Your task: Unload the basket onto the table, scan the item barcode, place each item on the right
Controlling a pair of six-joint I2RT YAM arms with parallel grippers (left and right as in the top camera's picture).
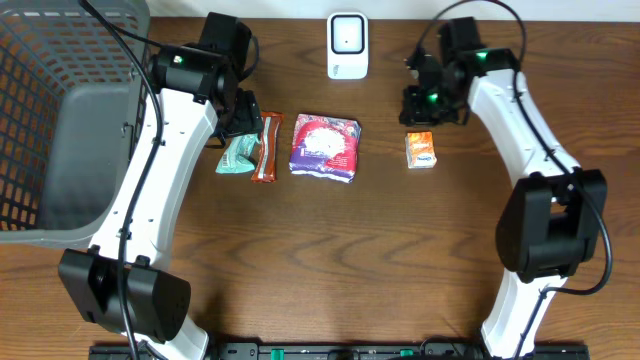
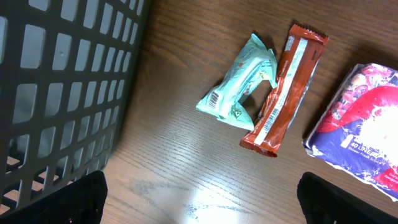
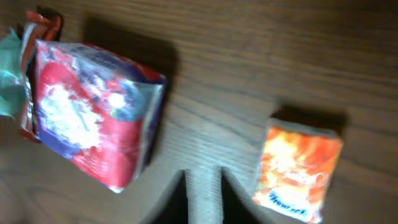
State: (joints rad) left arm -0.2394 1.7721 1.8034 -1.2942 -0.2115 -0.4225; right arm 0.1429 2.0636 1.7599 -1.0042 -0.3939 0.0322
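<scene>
The dark brown wooden table [image 1: 300,250] shows grain; the glossy purple plastic bag [image 1: 325,146] carries red and white patches; the small cardboard carton [image 1: 421,150] is orange.

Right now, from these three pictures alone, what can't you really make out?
orange packet: right wrist view is blurred, its print unreadable, no barcode visible.
purple packet: cut off by the left wrist view's right edge.
mint packet: barcode shows in the left wrist view, digits too small.
scanner: too small overhead to read anything on it.
right gripper: only blurred fingertips at the bottom edge; open or shut unclear.
</scene>
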